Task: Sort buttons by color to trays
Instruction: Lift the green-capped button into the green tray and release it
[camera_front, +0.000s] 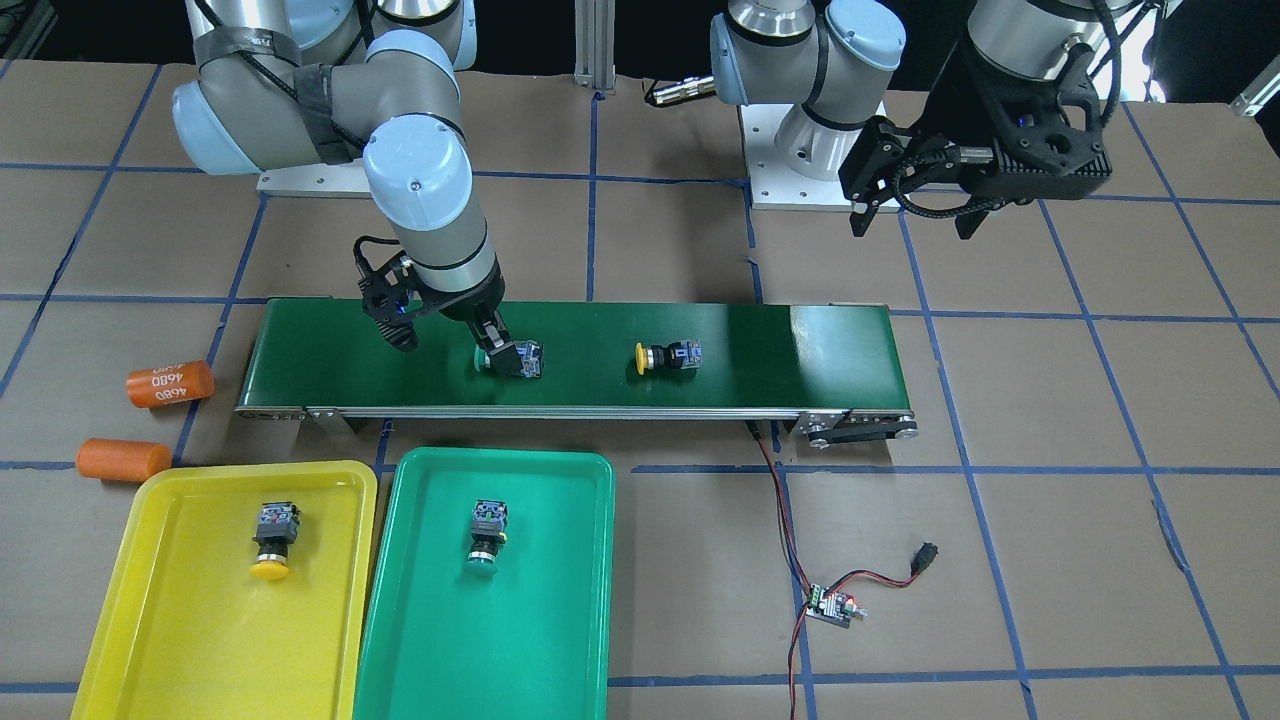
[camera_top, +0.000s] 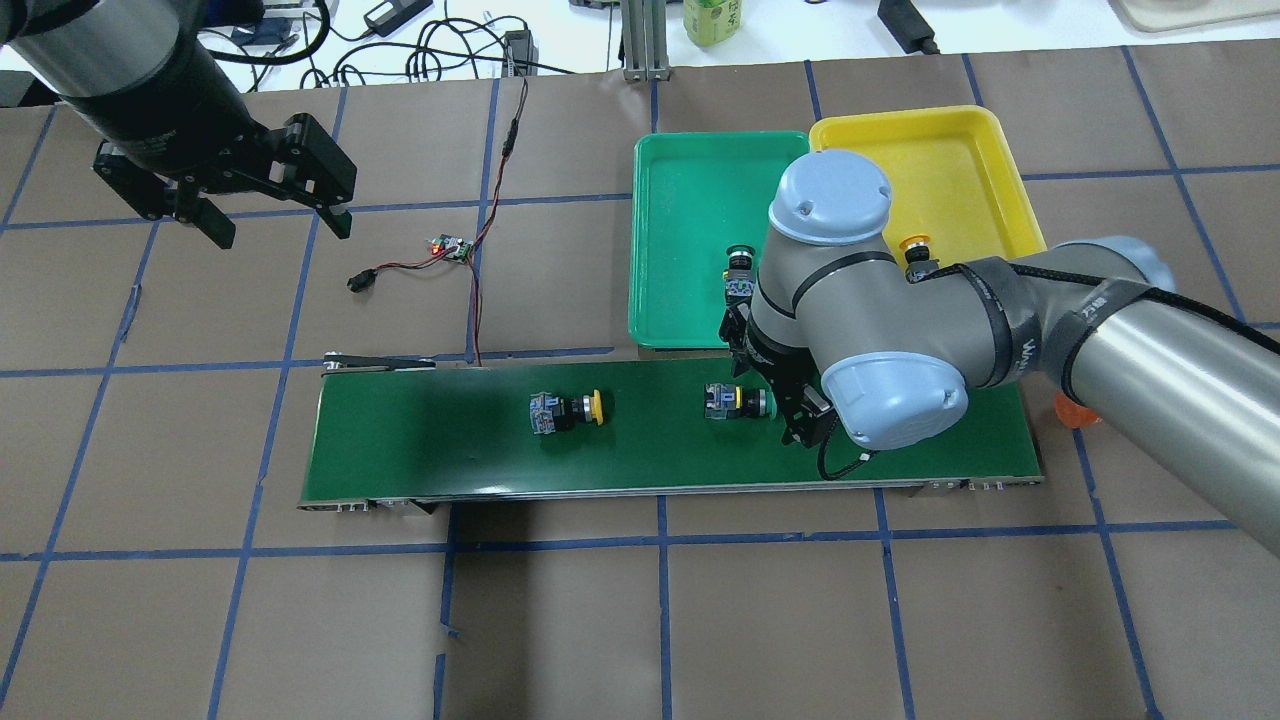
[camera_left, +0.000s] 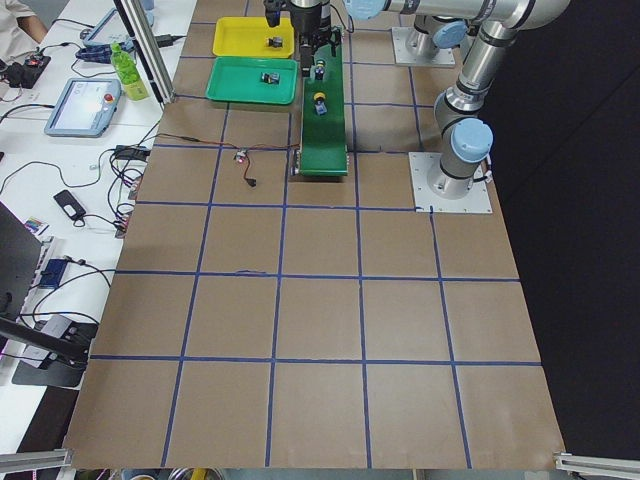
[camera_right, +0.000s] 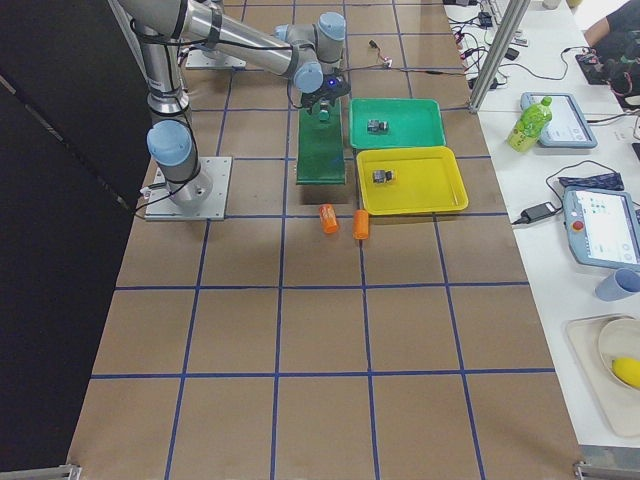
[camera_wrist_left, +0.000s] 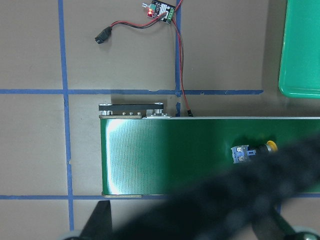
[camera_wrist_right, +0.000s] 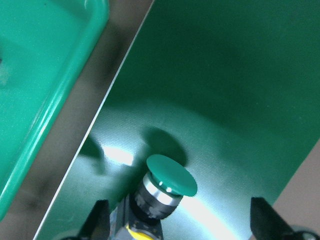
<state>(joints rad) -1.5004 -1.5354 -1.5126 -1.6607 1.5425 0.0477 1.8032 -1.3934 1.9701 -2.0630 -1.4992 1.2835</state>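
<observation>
green button (camera_wrist_right: 171, 181), body cropped, inside released right pincer (camera_wrist_right: 180, 212); left pincer (camera_top: 283, 233) released too

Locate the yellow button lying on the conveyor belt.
In the overhead view, the yellow button lies on the conveyor belt, left of its middle, with the green button to its right.

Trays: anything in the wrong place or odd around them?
Nothing missorted: the yellow button sits in the yellow tray, the green button in the green tray. Only oddity: two orange cylinders lying loose on the table beside the yellow tray, off the belt end.
</observation>
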